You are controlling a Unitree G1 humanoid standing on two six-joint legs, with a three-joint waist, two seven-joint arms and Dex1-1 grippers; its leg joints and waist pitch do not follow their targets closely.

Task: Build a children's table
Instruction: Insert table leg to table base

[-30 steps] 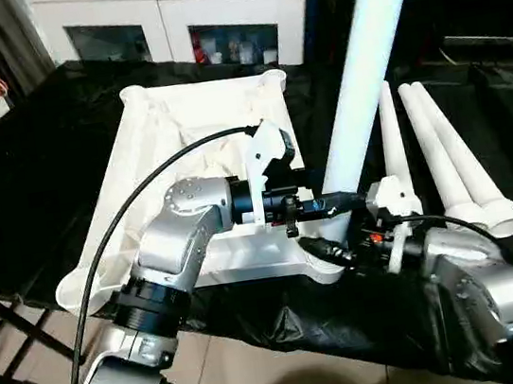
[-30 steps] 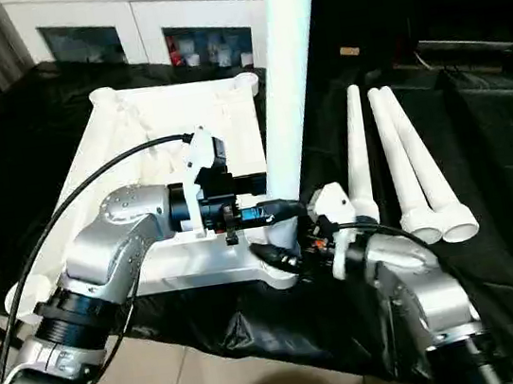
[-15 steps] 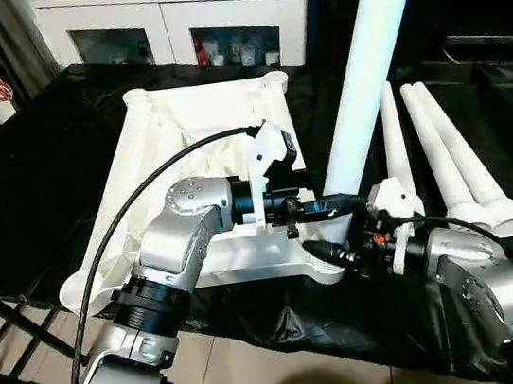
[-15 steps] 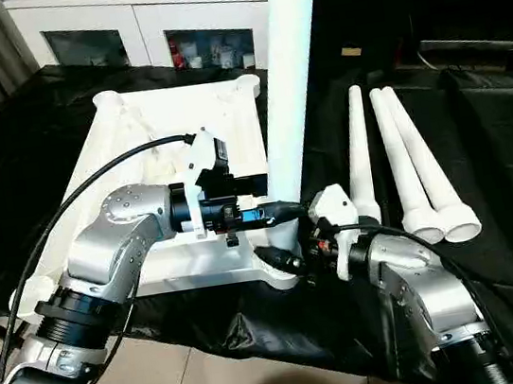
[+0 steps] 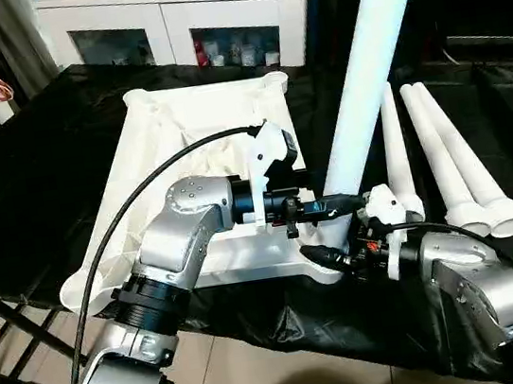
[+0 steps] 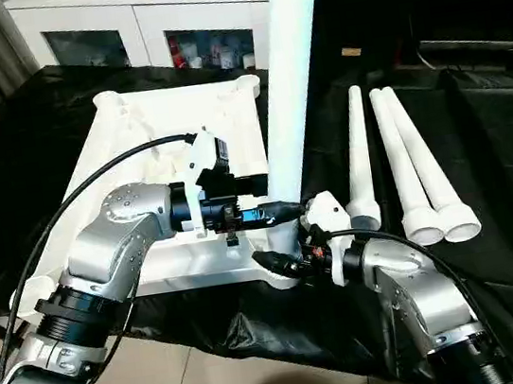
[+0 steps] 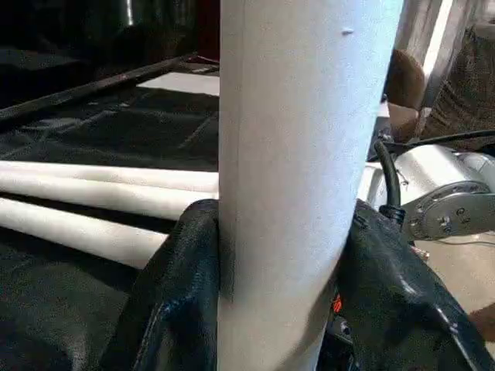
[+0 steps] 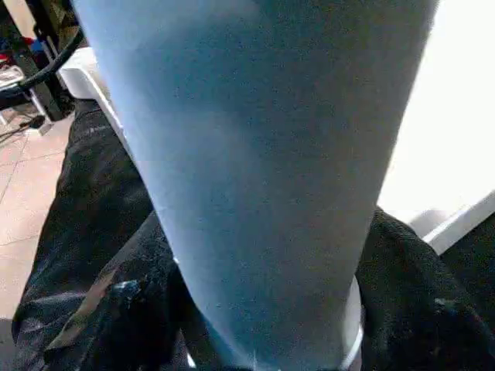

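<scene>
Bright indoor light glares off the upright leg, its near surface blurred close to both wrist cameras.

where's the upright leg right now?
In the left eye view the upright leg stands in the near right corner socket of the table top, left gripper shut on it higher up, right gripper closing on it near its base, three spare legs lying to its right.

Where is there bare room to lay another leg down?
Bare black cloth right of the three loose legs, and left of the tabletop. Crowded at the near right socket, where both grippers clasp the upright leg.
</scene>
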